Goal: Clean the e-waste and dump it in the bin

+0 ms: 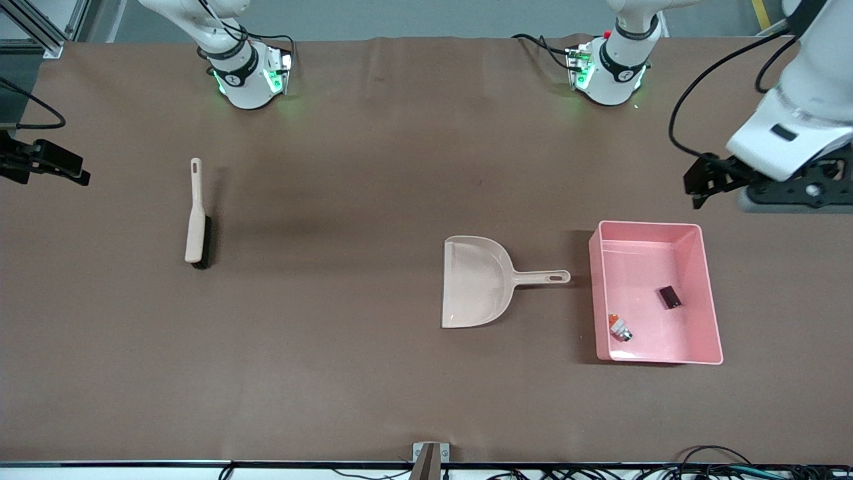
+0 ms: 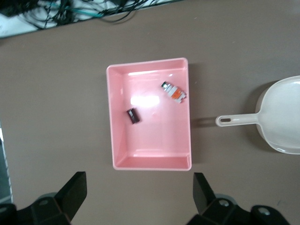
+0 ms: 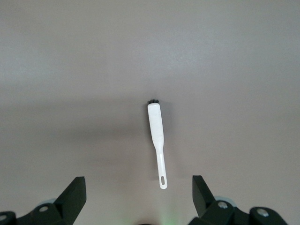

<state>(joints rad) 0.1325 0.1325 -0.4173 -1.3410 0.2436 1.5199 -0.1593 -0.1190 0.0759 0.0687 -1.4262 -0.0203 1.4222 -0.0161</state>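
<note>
Waste sits in the bin (image 1: pixel 709 287), so I judge the job done: 2 parts, the white-and-orange component (image 1: pixel 619 327) and the maroon-black block (image 1: pixel 670 297). Both look light, rigid and too small to pinch; I'd tip the stiff bin by its rim. My right tool (image 3: pixel 138 197) hangs wide open, empty, over the brush (image 1: pixel 197 217); my left tool (image 2: pixel 139 193), equally open and empty, hovers just off the bin, the dustpan (image 1: pixel 476 283) beside it on the desk (image 1: pixel 333 373).
</note>
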